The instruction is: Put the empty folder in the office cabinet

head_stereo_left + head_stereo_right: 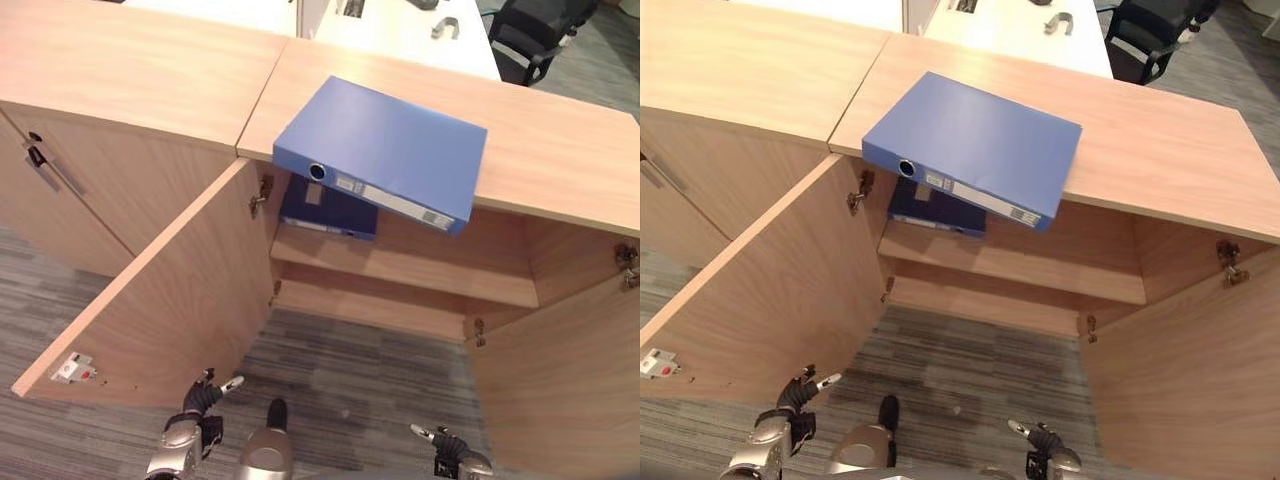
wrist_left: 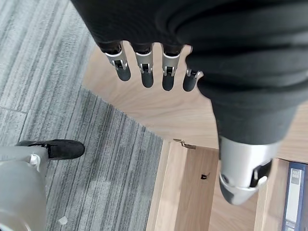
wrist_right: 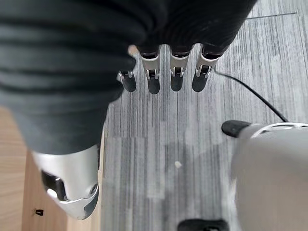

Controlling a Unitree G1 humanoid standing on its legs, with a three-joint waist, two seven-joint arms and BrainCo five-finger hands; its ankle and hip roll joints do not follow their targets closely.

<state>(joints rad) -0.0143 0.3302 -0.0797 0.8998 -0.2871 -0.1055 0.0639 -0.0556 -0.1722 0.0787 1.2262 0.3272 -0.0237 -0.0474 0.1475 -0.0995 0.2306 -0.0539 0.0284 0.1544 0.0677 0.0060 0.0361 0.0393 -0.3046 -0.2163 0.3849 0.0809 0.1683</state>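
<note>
A blue ring-binder folder (image 1: 385, 150) lies flat on the wooden cabinet top (image 1: 560, 150), its spine overhanging the front edge above the open compartment. A darker blue folder (image 1: 328, 212) lies on the shelf (image 1: 420, 268) inside, at the left. My left hand (image 1: 195, 405) hangs low over the carpet in front of the left door, fingers (image 2: 147, 72) straight and empty. My right hand (image 1: 450, 450) hangs low on the right, fingers (image 3: 163, 77) also straight and empty. Both hands are well below and apart from the folders.
The cabinet's left door (image 1: 160, 300) and right door (image 1: 570, 380) stand swung open towards me, flanking grey carpet (image 1: 350, 370). A closed cabinet with a handle (image 1: 45, 165) stands at the left. A white desk (image 1: 400, 30) and black chair (image 1: 535, 35) stand behind.
</note>
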